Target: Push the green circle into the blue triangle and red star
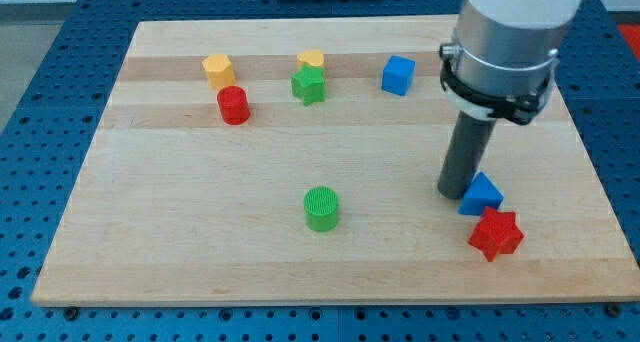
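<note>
The green circle point(321, 208) stands on the wooden board, a little below its middle. The blue triangle point(481, 195) lies at the view's right, with the red star point(495, 234) just below it, close to or touching it. My tip point(455, 192) rests on the board right against the blue triangle's left side, far to the right of the green circle.
Along the view's top lie a yellow hexagon point(217, 69), a red cylinder point(233, 105), a yellow block point(311, 60) with a green star point(309, 84) just below it, and a blue cube point(398, 74). The board's right edge point(600, 182) is near the red star.
</note>
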### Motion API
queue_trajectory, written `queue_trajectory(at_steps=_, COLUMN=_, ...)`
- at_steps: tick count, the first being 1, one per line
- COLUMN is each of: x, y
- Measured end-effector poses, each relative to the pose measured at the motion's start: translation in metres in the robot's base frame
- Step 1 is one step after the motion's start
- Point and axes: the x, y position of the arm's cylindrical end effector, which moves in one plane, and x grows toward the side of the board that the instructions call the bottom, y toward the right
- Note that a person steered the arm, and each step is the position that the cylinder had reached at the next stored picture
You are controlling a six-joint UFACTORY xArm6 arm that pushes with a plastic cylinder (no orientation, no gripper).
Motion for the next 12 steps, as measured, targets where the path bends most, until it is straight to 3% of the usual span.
queue_trajectory(at_steps=3, x=0.005, y=0.001)
queue_trajectory(at_steps=7, x=-0.013, y=-0.165)
queue_trajectory(at_steps=8, x=-0.008, y=-0.182)
queue_trajectory(at_steps=12, x=0.026, y=-0.154)
